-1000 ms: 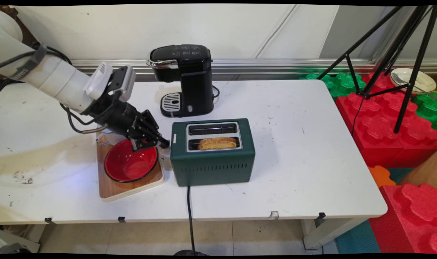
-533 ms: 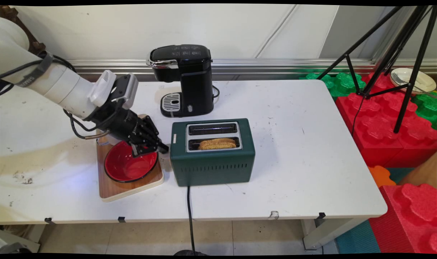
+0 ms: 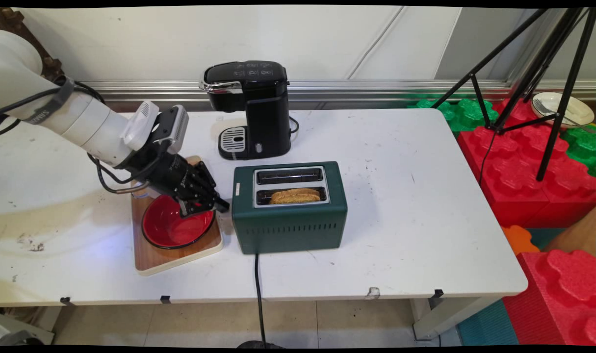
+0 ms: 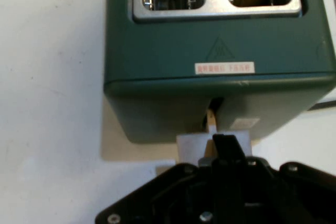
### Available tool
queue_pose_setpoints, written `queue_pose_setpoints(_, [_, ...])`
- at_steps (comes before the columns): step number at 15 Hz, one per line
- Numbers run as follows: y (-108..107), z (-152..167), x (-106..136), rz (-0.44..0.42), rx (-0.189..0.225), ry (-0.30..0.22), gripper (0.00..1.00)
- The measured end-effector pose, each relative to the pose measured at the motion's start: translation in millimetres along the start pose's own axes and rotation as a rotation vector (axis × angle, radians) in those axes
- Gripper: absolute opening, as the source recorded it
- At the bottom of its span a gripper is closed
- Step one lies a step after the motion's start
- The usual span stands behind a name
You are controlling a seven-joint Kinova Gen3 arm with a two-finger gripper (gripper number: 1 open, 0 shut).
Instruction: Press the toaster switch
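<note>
Tool [image 3: 218, 203], fingers together, tip pressed on white lever [image 4: 210, 142] at green toaster's [image 3: 290, 208] left end; lever stiff, sprung; toaster likely heavy, beside red bowl [image 3: 177, 223].

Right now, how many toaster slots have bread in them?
1. The toaster has two slots: the near slot holds a bread slice; the far slot looks empty, though its depths aren't fully visible.
</note>
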Motion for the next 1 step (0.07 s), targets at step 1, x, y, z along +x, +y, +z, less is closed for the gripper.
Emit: queue_pose_setpoints(1, [0.3, -1.0, -0.8, 0.001, 0.001, 0.000, 0.00])
